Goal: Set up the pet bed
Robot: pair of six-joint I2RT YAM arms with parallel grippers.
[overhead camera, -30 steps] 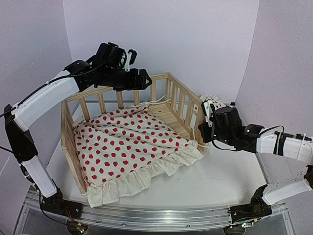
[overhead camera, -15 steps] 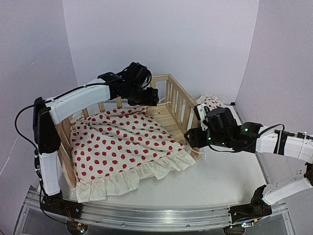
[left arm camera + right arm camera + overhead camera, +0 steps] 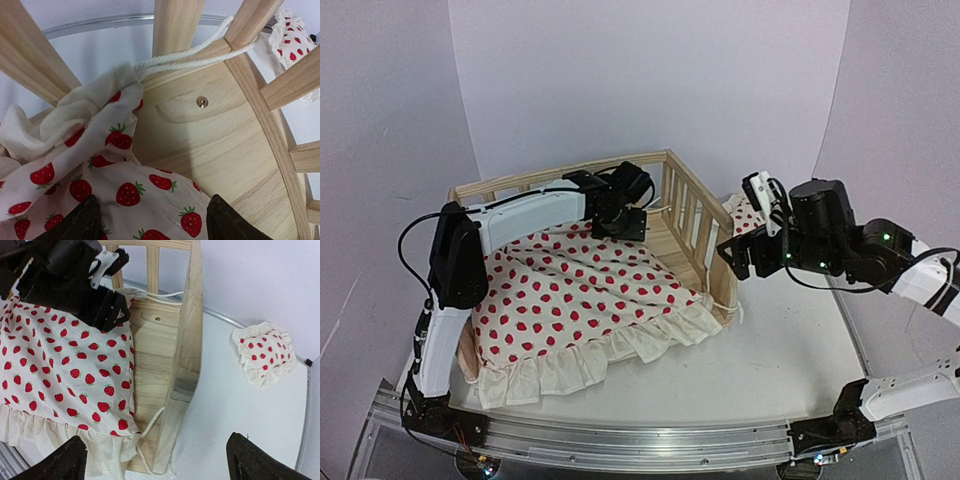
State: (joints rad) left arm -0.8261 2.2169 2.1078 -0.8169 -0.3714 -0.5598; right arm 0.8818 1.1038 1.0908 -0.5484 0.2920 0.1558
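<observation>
Over cushion, left pincer parted; right pincer wide.

The right gripper hides most of the small pillow.

Both arms use the same build: the left arm and right arm have glossy white link shells joined by black joint housings.

Behind the jaws, each wrist section is black.

The right gripper has a white bracket mounted behind its jaws. The left gripper has dark, matte fingertips.

Thin black cables loop alongside the links.

Small green lights glow on the right wrist.
</observation>
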